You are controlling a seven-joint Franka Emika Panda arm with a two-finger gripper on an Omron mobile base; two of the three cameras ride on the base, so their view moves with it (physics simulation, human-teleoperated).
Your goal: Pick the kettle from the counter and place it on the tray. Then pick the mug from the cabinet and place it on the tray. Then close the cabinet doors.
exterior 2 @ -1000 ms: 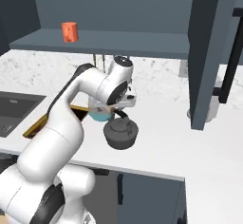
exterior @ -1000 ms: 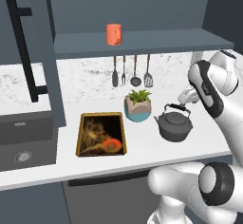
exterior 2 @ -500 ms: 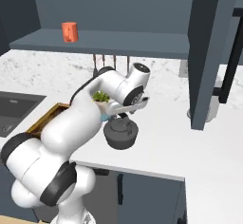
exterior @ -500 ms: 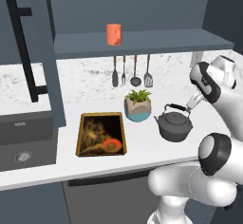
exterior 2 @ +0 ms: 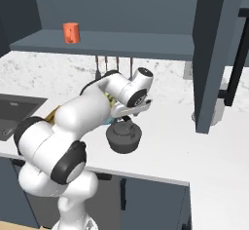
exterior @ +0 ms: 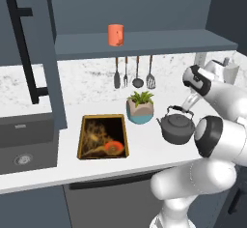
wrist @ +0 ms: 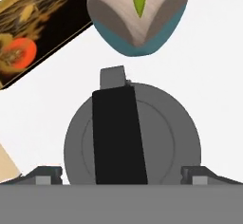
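The gripper [wrist: 121, 173] is spread wide and is held just above the kettle [wrist: 133, 137], with 1 fingertip seen at each side of the round body and the black handle [wrist: 118, 135] between them; nothing is pinched. The kettle is stood on the worktop [exterior: 144, 149], just beside the plant pot [exterior: 140, 107] and near the tray [exterior: 102, 136].

Judged from this, the task is at its first step: the kettle is not yet grasped, the tray carries nothing, and the mug [exterior: 115, 35] is left on the cabinet shelf [exterior: 144, 43]. All 3 parts remain to be done: kettle to tray, mug to tray, doors closed.

In the hand view, the alignment over the handle and the short spout [wrist: 113, 76], pointed toward the pot, are shown closely. In the left base view, the tray, the mug and an open door [exterior: 29, 53] are laid out together. In the right base view, the other open door [exterior 2: 214, 53] is shown, while the tray is mostly hidden behind the arm.
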